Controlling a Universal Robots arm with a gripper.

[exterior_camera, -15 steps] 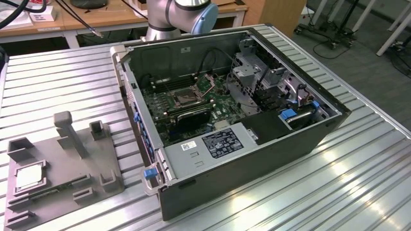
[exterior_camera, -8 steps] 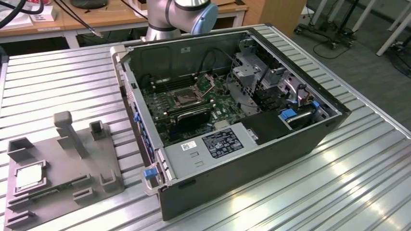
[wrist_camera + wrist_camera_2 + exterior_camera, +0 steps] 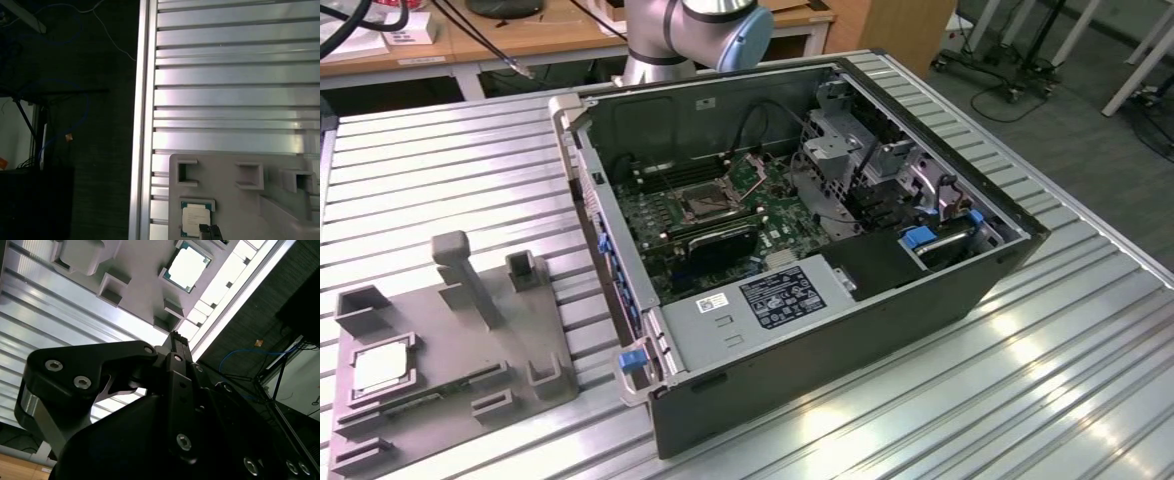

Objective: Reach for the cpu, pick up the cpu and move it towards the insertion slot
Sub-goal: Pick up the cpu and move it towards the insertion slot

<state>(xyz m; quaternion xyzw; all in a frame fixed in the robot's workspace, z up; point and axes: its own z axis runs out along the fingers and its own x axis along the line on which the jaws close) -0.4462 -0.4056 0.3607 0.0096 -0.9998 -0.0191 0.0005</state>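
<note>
Silvery square cpu [image 3: 188,266] lies recessed in matte grey tray [image 3: 140,275].

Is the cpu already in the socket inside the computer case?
No, in the exterior view the cpu lies in the grey tray, outside the computer case.

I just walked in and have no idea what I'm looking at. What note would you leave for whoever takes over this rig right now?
The gripper is shut and holds nothing. It hangs above the grey tray, clear of it.
The cpu lies flat in the tray's square recess, not gripped.
The insertion slot sits on the board inside the open computer case, to the exterior view's right of the tray.
Done: nothing picked up yet.
Left: the grasp and the carry to the slot.
</note>
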